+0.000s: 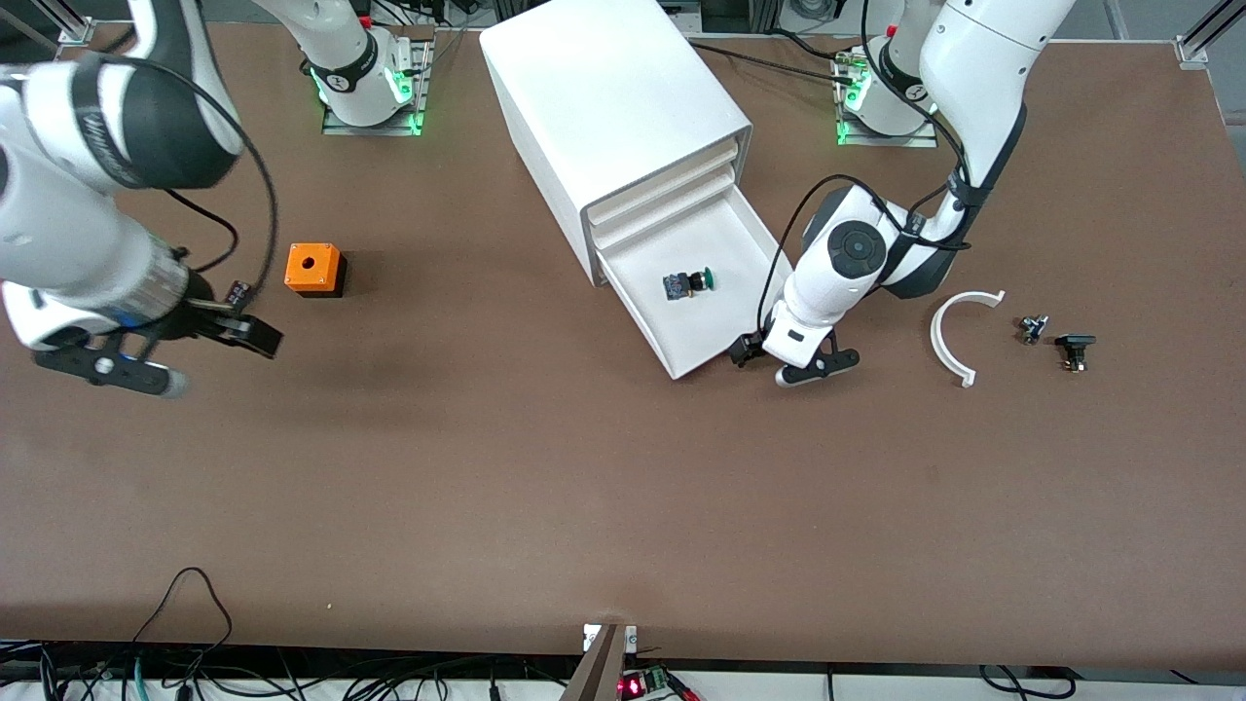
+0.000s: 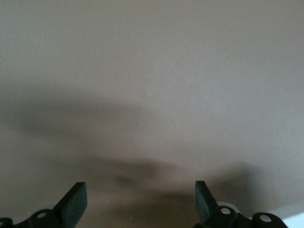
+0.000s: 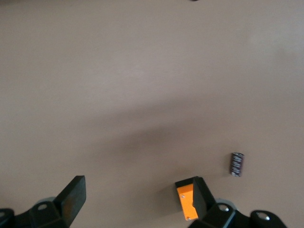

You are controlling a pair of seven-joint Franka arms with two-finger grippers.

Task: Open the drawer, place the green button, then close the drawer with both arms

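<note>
Drawer (image 1: 725, 292) out — left hand (image 1: 793, 362) beside

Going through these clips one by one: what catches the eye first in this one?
The white cabinet mid-table, its lowest drawer pulled out with the green-capped button lying inside. The left gripper, open, sits low beside the drawer's front corner. The right gripper, also open, hangs over the table near the orange box at the right arm's end.
</note>
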